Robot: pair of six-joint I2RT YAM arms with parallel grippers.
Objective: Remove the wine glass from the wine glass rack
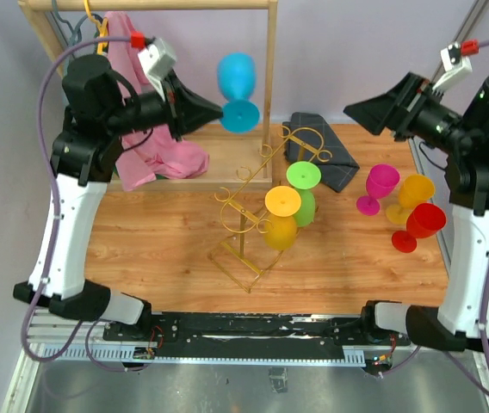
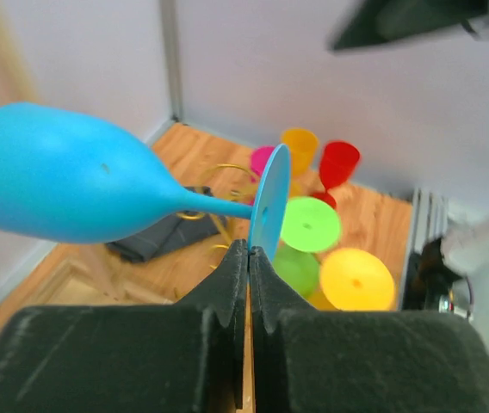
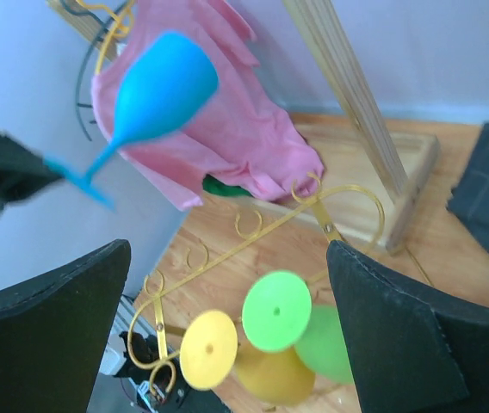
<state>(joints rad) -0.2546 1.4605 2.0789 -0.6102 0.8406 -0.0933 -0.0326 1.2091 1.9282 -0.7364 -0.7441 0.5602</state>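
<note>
Against wall, every view shows left pincer pinching wine glass foot.

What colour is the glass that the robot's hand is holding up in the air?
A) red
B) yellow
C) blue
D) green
C: the left hand is shut on the foot of the blue wine glass, its bowl tipped sideways.

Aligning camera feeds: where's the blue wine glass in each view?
Top external: blue wine glass upper centre, just left of the wooden post, its foot at the left claw.
Left wrist: left half, lying sideways, its foot pinched at centre.
Right wrist: upper left, tilted, in front of the pink cloth.
Shared landmark: green glass's round foot, in all three.
</note>
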